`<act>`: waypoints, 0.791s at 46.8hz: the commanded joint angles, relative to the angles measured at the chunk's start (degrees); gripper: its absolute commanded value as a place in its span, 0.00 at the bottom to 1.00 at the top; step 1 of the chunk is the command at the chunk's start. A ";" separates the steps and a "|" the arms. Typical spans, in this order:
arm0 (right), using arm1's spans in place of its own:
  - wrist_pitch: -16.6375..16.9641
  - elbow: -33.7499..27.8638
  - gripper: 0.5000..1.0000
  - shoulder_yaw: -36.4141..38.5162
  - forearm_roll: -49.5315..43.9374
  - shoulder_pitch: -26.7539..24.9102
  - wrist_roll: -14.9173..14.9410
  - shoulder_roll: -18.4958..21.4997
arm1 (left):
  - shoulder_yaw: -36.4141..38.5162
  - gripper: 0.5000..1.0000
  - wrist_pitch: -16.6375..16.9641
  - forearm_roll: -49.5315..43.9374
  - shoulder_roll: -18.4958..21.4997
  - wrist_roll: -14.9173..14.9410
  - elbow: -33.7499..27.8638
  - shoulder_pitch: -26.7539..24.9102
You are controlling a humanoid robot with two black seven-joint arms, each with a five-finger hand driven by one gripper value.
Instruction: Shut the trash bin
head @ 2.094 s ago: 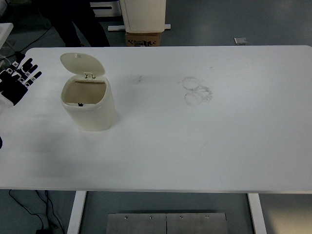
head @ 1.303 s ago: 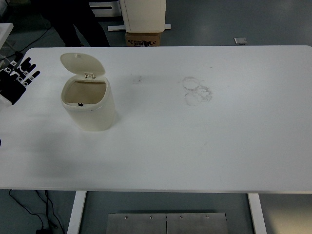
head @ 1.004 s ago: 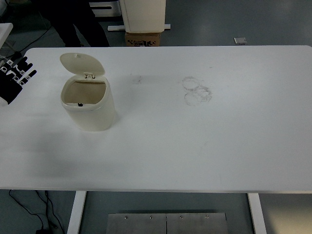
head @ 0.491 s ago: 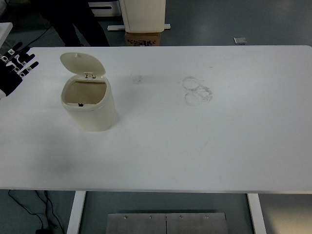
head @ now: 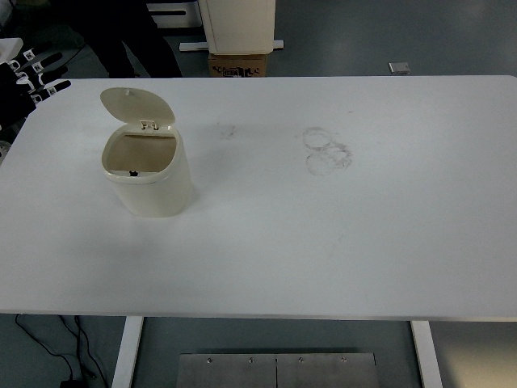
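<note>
A cream trash bin [head: 153, 178] stands on the left part of the white table [head: 323, 242]. Its round lid [head: 136, 106] is tipped up and back on its hinge, so the opening shows. My left hand [head: 32, 81] is at the far left edge, beyond the table's far left corner, well to the left of the lid. Its fingers [head: 50, 60] are spread and hold nothing. My right hand is out of view.
Faint ring marks [head: 326, 150] stain the table's middle. A cardboard box [head: 237, 64] and a white cabinet [head: 237, 24] stand on the floor behind the table. A person's dark legs [head: 133, 36] show at the top left.
My left hand has moved up and away along the left edge, from beside the bin's left to past the table's far corner. The bin and lid have not moved.
</note>
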 commanded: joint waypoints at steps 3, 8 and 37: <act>0.01 0.00 0.98 -0.07 0.00 0.08 0.01 0.00 | 4.38 1.00 -0.33 1.77 -0.10 0.06 -0.16 -5.23; 0.01 0.00 0.98 0.02 0.00 -0.01 0.01 0.00 | 6.93 1.00 -0.59 4.84 0.08 0.06 -2.79 -9.18; 0.01 0.00 0.98 0.02 0.00 -0.01 0.01 0.00 | 23.11 1.00 -4.30 18.47 0.61 0.23 -7.54 -24.48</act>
